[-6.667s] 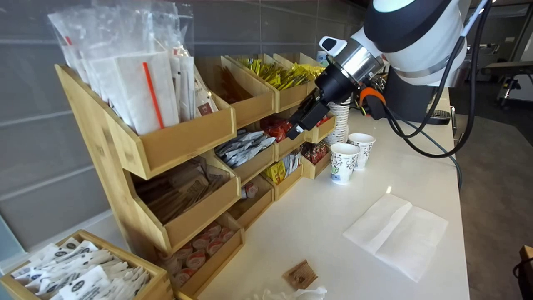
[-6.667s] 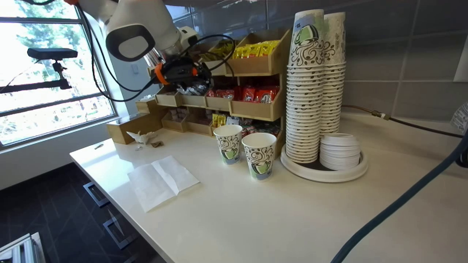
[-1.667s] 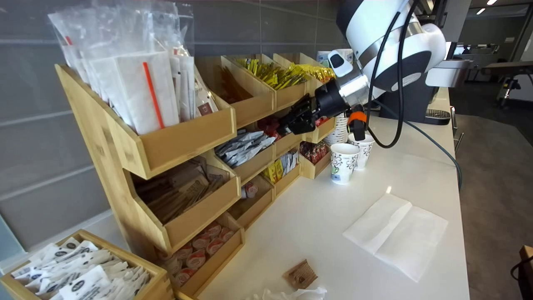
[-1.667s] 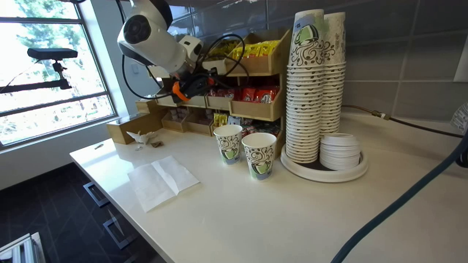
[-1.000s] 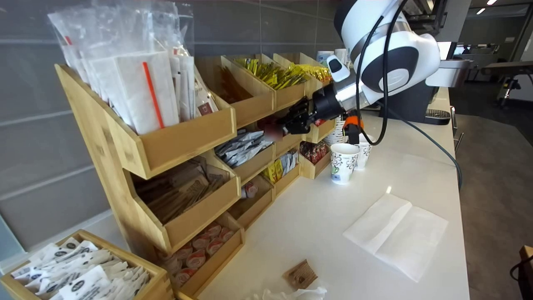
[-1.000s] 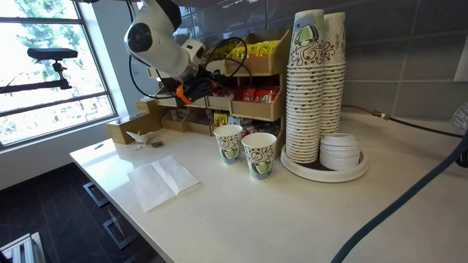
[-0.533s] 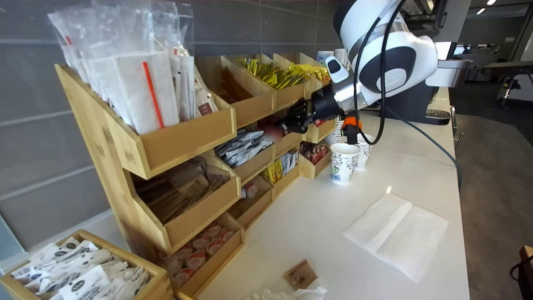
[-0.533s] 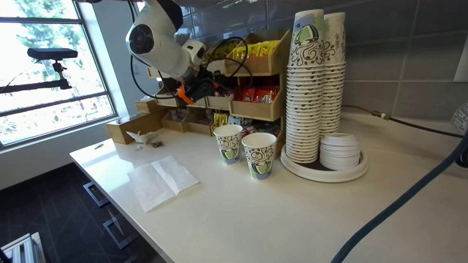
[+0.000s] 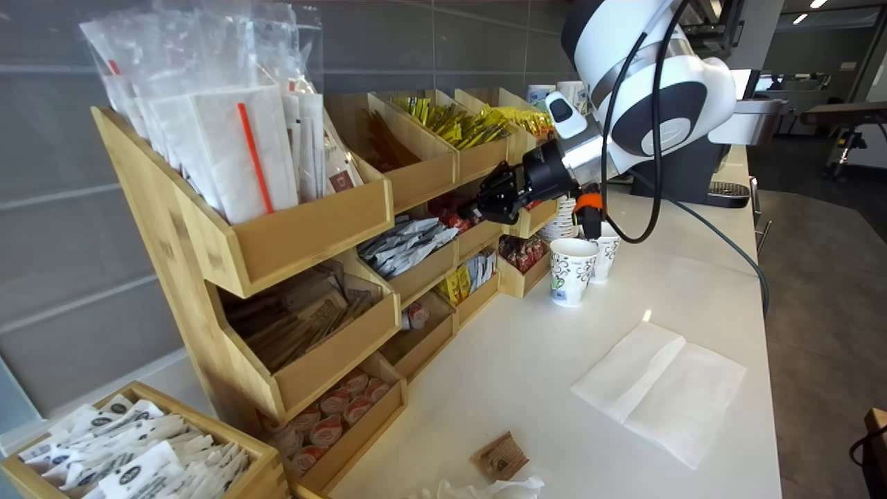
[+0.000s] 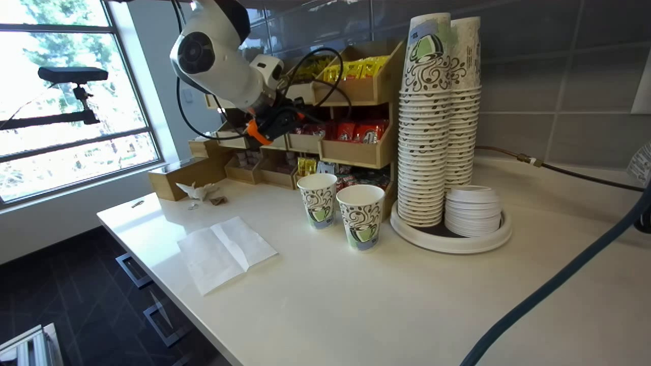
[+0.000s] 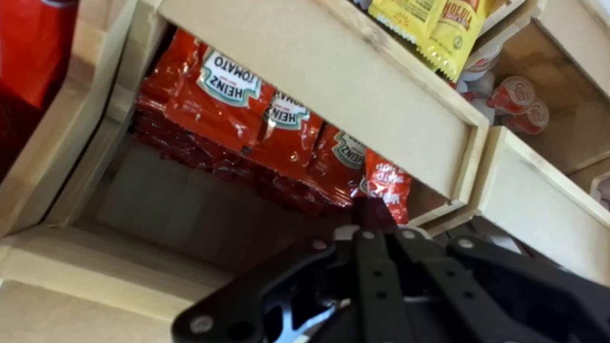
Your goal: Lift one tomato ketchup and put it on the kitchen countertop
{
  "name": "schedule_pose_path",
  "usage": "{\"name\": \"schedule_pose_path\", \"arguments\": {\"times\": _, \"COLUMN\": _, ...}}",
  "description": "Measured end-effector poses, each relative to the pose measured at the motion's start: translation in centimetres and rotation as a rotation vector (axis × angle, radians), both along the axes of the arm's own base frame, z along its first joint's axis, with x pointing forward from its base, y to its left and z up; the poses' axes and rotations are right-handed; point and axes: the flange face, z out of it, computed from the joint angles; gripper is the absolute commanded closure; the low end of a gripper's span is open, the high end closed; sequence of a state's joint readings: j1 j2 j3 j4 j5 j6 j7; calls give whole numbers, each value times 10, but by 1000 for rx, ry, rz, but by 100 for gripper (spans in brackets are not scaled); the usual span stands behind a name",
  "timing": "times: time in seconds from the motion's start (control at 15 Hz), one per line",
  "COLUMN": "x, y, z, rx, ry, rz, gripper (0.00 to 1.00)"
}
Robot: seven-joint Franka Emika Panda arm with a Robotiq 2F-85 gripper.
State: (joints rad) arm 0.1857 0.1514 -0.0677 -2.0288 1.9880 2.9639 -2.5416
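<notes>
Currently, in an exterior view, a box (image 9: pixel 267 471) of white packets (image 9: pixel 145 443) occupies 8 o'clock. A clear bag (image 9: pixel 208 41) stands at 10 o'clock in the top tier of the rack (image 9: pixel 319 232). The gripper (image 9: pixel 468 210) is tilted at the middle tier, tips directed toward 8 o'clock. A brown packet (image 9: pixel 500 456) lies near 6 o'clock on the tabletop (image 9: pixel 540 388); two cups (image 9: pixel 574 274) stand upright at 3 o'clock; a napkin (image 9: pixel 662 391) lies at 4 o'clock.

In the wrist view, the ketchup (image 11: pixel 286 152) forms a heap inside a middle-tier bin (image 11: pixel 352 85), running from 10 o'clock to 3 o'clock. The gripper tips overlap the lower part of the rightmost sachet (image 11: pixel 388 178); contact cannot be confirmed. The jaws stand together; whether a sachet is pinched between them cannot be told. Yellow sachets (image 11: pixel 433 33) lie between 1 and 2 o'clock, beyond the bin's front wall.
</notes>
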Motion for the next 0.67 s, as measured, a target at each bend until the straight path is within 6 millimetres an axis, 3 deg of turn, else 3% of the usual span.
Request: {"name": "schedule_pose_path", "arguments": {"times": 0.67, "x": -34, "y": -8, "z": 26, "rx": -94, "ry": -22, "rz": 71, "gripper": 100}}
